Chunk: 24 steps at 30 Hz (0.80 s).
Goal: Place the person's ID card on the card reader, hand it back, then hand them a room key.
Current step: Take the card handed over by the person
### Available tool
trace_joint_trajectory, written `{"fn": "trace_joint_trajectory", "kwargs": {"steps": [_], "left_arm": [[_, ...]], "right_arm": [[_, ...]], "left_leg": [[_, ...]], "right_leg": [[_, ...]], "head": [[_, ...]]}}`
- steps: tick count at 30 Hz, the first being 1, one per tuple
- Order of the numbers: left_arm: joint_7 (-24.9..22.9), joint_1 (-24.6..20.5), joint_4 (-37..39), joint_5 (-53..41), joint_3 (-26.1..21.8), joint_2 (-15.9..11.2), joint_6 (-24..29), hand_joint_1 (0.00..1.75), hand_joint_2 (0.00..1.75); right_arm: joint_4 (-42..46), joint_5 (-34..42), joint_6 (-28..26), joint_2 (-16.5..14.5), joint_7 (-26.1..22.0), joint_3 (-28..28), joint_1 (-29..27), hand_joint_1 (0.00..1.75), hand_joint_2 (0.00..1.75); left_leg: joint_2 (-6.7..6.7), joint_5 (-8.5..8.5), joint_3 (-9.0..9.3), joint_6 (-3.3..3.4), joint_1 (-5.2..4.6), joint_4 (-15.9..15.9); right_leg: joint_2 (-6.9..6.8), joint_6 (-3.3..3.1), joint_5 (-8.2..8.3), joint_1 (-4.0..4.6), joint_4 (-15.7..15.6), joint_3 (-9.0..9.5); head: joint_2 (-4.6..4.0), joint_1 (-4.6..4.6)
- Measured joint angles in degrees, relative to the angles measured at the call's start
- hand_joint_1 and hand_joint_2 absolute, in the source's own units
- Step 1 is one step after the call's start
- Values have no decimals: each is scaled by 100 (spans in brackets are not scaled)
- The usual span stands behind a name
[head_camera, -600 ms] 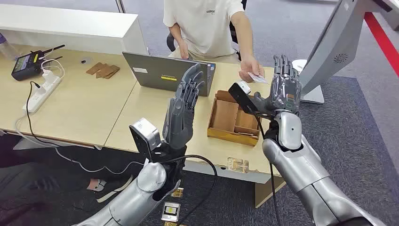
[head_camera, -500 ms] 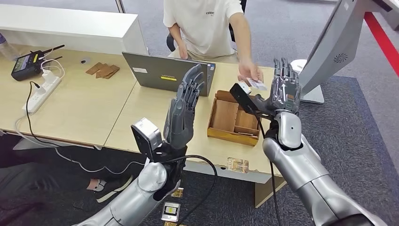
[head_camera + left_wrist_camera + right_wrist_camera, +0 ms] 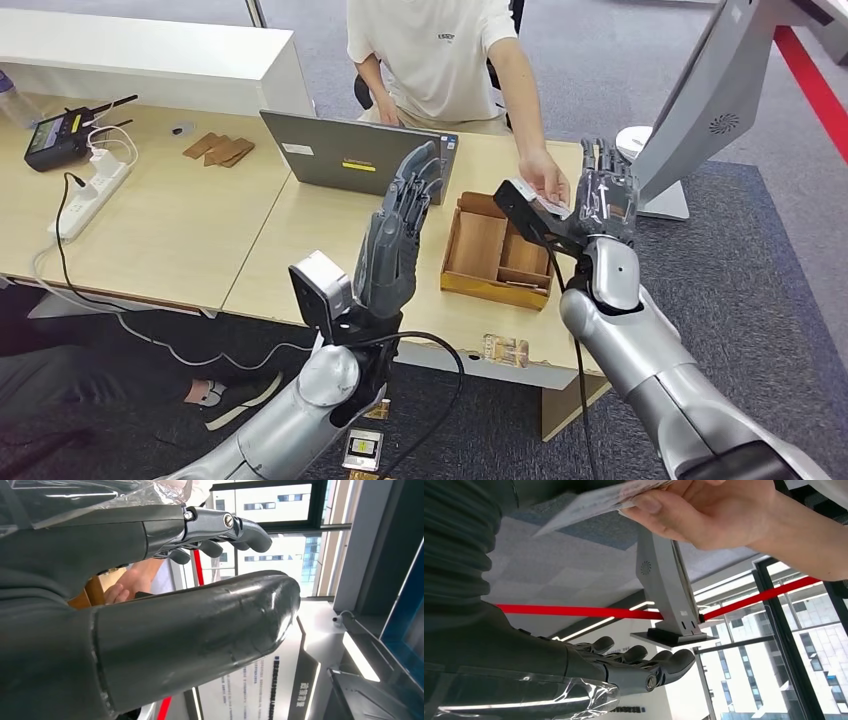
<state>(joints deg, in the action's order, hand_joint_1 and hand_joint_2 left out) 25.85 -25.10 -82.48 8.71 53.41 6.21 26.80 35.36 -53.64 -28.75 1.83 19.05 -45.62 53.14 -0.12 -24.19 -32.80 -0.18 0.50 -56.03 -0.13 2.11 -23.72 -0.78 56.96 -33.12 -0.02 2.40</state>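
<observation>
Two raised robot hands stand over the desk [image 3: 180, 230] in the head view: the left robot hand [image 3: 395, 235] is upright with its fingers straight and apart, grasping nothing, above the desk's near edge beside a grey laptop [image 3: 350, 155]; the right robot hand [image 3: 600, 195] is upright too, fingers extended, just past the wooden tray [image 3: 497, 255]. A person in a pale shirt [image 3: 435, 50] sits behind the desk and reaches a hand [image 3: 545, 180] across, holding the ID card [image 3: 545, 203] up against the right robot hand's palm side (whether the card touches the fingers is hard to judge from here). Farther left on the desk lie a white power strip [image 3: 90, 190], a black handset [image 3: 55, 135] and some wooden pieces [image 3: 220, 150]. From the left wrist, the left robot hand [image 3: 150, 605] shows a thick thumb and straight darker fingers [image 3: 225, 527] with nothing between them. From the right wrist, the person's hand [image 3: 709, 510] pinches the ID card [image 3: 594, 502], while the right robot hand's fingers [image 3: 639, 660] lie stretched out and apart from it, so this hand has not closed on the card.
</observation>
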Motion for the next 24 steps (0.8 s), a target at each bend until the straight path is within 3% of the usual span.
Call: {"fn": "trace_joint_trajectory", "kwargs": {"steps": [24], "left_arm": [[128, -84, 197, 157, 107, 31, 66, 0, 0]], "right_arm": [[-213, 461, -410, -107, -304, -59, 39, 175, 175]], "left_leg": [[0, 0, 0, 0, 0, -1]], "right_leg": [[0, 0, 0, 0, 0, 0]], "head": [[0, 0]]}}
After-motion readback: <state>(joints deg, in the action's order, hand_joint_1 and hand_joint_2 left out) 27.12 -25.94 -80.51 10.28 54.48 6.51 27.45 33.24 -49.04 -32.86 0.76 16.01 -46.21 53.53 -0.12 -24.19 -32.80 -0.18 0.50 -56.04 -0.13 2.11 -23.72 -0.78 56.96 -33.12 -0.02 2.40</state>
